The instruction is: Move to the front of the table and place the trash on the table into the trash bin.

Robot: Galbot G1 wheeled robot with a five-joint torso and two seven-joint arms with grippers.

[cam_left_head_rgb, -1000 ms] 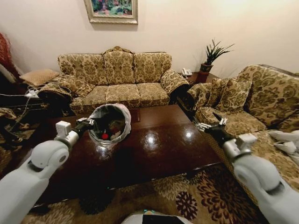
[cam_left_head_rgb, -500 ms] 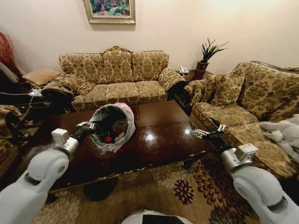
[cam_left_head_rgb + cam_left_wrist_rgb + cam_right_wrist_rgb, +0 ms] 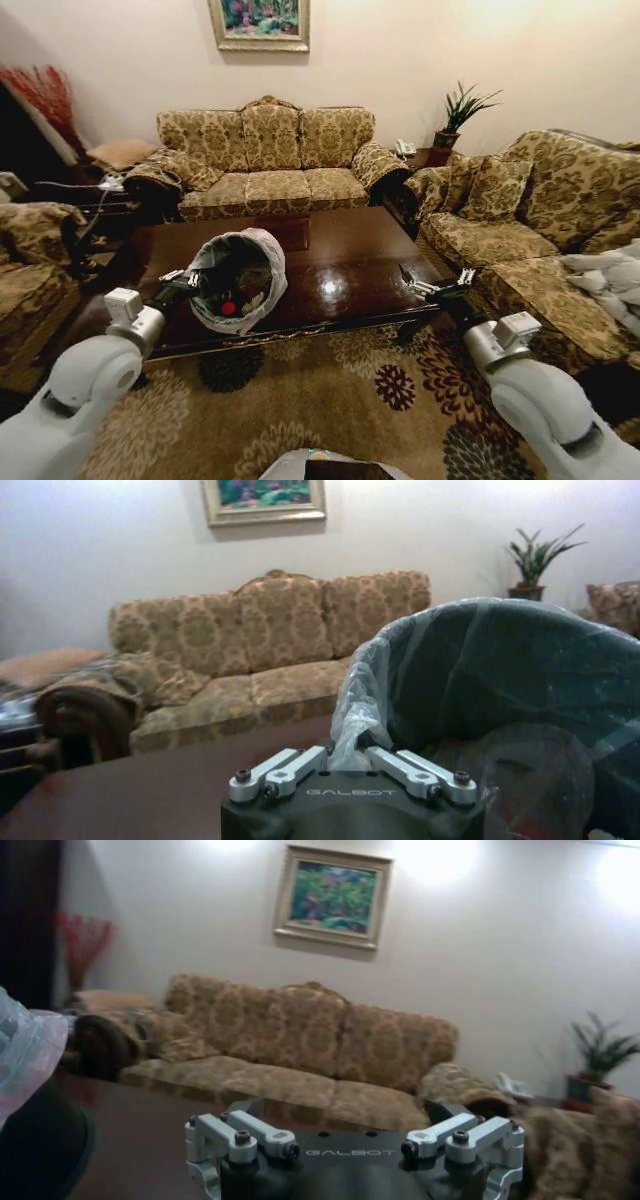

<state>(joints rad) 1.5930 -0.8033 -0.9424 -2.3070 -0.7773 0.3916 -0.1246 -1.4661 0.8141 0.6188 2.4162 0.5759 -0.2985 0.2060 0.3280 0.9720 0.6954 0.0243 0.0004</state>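
Grey-lined trash bin [image 3: 238, 281] (tipped, red trash inside) pinched by left gripper [image 3: 186, 278].

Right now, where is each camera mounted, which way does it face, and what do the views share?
Head: high up, looking down at the table; both arms show.
Left wrist: behind the left end effector, clamped on the trash bin liner.
Right wrist: behind the open right end effector, facing the sofa.
Shared: sofa and painting.
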